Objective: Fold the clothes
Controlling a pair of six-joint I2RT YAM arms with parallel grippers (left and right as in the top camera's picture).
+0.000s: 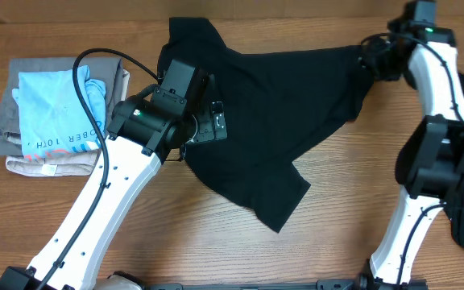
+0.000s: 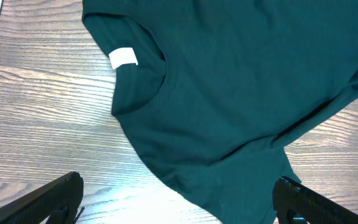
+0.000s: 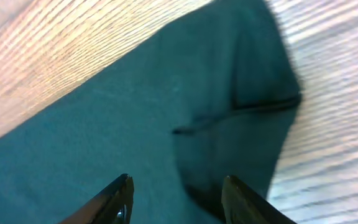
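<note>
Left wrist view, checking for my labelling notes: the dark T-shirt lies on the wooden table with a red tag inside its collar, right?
Not quite: the tag inside the collar is white, not red, as the left wrist view shows. The T-shirt does lie on the wooden table.

Left arm: white tube links, black joint housings, a black cable looping off behind the wrist
Right arm: same white shells and black joints, a thin black cable along the link, a small green light near the wrist
Left gripper, right gripper: plain matte black fingers
</note>
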